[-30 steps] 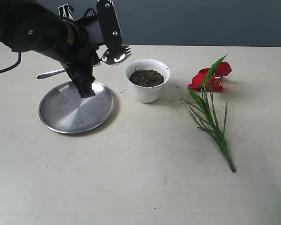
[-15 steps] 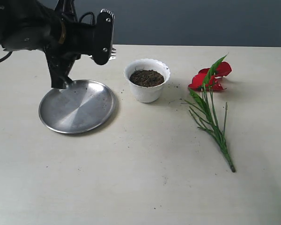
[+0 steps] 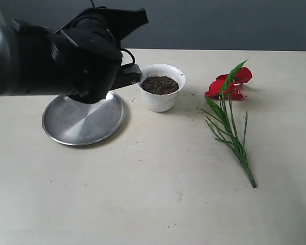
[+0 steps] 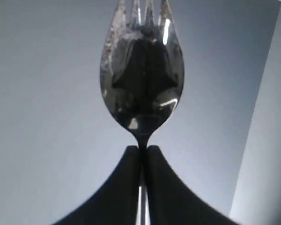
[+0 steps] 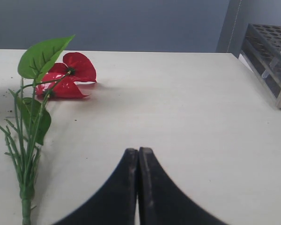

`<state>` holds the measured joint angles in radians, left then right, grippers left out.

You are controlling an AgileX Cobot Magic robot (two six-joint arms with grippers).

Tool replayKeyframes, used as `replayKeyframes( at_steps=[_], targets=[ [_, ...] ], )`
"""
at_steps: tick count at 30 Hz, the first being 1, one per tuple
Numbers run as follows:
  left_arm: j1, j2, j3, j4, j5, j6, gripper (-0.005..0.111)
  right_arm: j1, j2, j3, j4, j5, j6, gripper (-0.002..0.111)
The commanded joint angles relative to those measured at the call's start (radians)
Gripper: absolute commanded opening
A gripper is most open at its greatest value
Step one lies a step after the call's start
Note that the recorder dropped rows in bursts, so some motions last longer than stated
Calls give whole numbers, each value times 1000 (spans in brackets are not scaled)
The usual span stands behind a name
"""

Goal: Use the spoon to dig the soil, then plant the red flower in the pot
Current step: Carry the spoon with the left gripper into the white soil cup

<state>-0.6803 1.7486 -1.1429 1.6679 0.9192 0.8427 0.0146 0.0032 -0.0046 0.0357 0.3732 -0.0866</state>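
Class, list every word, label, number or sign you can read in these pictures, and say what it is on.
None: the pot, plate, spoon, flower and rack bear no readable writing in any view.

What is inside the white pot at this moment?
The pot holds dark, crumbly soil nearly up to its scalloped rim. The red flower lies on the table, not in it. What is below the soil's surface cannot be seen.
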Motion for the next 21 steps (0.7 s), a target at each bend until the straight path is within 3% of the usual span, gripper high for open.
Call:
replayKeyframes(
  at_steps=[1,6,13,21],
  targets=[
    [-22,55,-9,77,20,13,0,-3,-3,5,0,-12,-1,0],
    [-49,94,-35,77,6,13,0,-3,-3,5,0,-12,-1,0],
    [-72,111,-69,77,-118,60,0,-3,-3,5,0,-12,-1,0],
    [-80,165,-105,77,-132,76,0,-3,-3,5,0,-12,-1,0]
  ],
)
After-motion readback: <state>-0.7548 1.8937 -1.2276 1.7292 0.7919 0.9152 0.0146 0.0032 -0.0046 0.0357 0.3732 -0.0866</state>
